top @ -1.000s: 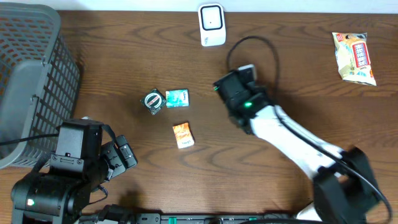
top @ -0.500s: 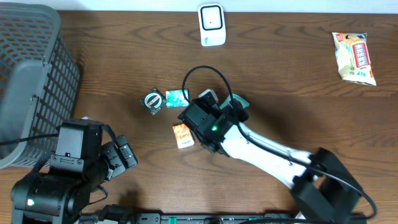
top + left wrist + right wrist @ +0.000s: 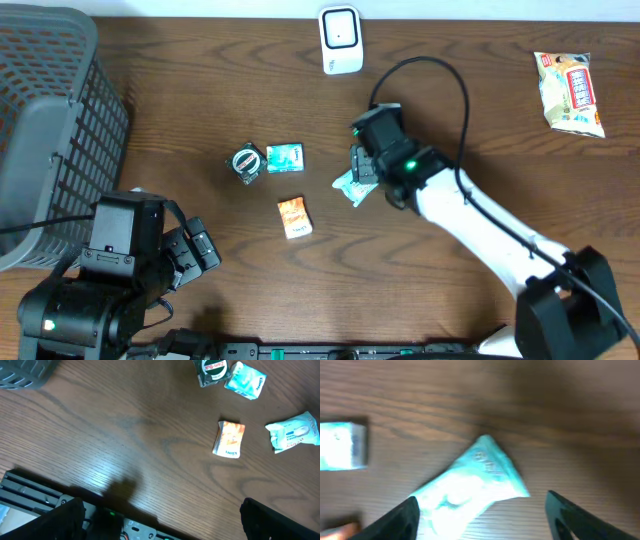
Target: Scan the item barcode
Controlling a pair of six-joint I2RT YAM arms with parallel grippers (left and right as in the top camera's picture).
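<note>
At the lower left of the overhead view the left fingers (image 3: pixel 62 520) stand wide apart over bare counter (image 3: pixel 200 90), holding nothing. Right of them, near the middle, lie a square Zam-Buk box (image 3: pixel 246 161), a small teal packet (image 3: pixel 285 157) touching it, and an orange sachet (image 3: pixel 294 217) just below.

The task's thing, a pale teal wipes pack (image 3: pixel 350 187), lies flat on the counter just right of centre, directly under the right arm. In the right wrist view the right fingers (image 3: pixel 405 520) are spread to either side of it, not closed on it. The left one is close to the pack's edge and the other is clear of it.

The pack looks light, soft and crinkly, with a slick film skin, so it would likely buckle or slide under a pinch. Its stiffer sealed end, or a squeeze across the narrow middle, seems the safest hold. No barcode shows.

The white scanner (image 3: pixel 340 40) stands at top centre.
</note>
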